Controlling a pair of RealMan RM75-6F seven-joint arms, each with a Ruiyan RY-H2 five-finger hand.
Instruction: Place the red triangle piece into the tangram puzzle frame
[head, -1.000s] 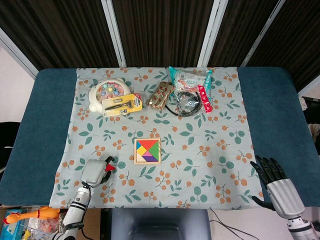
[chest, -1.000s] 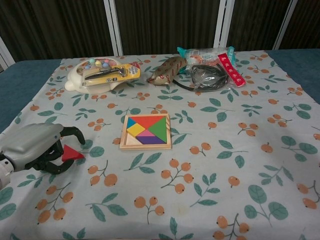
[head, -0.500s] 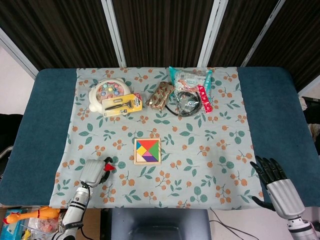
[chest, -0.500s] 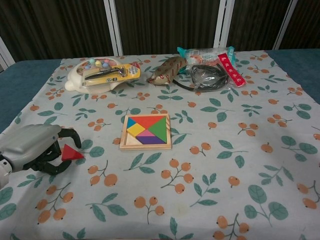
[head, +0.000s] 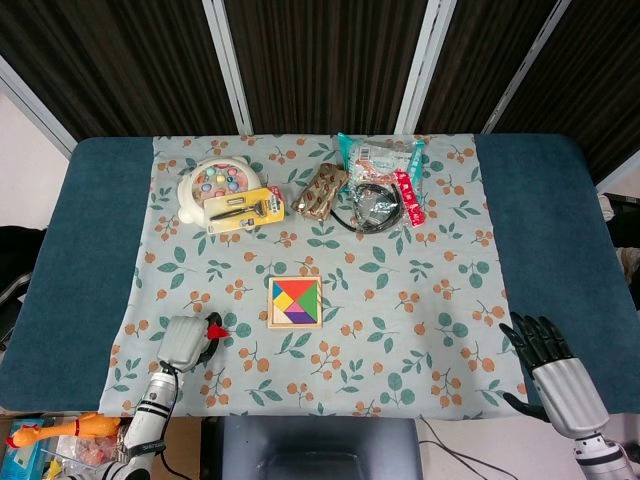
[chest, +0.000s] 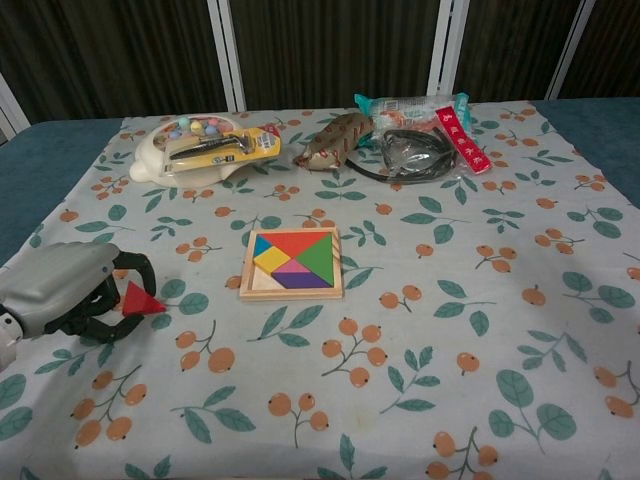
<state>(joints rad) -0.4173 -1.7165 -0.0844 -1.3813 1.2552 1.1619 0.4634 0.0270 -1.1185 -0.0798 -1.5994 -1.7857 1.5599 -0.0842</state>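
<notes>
My left hand (chest: 62, 292) (head: 186, 342) is at the near left of the cloth and pinches the red triangle piece (chest: 139, 299) (head: 214, 329), lifted slightly off the table. The wooden tangram puzzle frame (chest: 291, 264) (head: 295, 302) lies at the cloth's middle, to the right of that hand, with coloured pieces inside and a bare triangular gap at its lower left corner. My right hand (head: 552, 366) rests at the near right corner, fingers apart, holding nothing; the chest view does not show it.
At the back of the cloth lie a white toy with a yellow packaged tool (chest: 205, 146), a brown patterned pouch (chest: 335, 138), black cable (chest: 410, 155) and a snack packet (chest: 425, 108). A yellow rubber chicken (head: 60, 429) lies below the table's near left.
My left hand has risen a little and shifted slightly left with the red triangle in its fingers. The right hand has not moved.
</notes>
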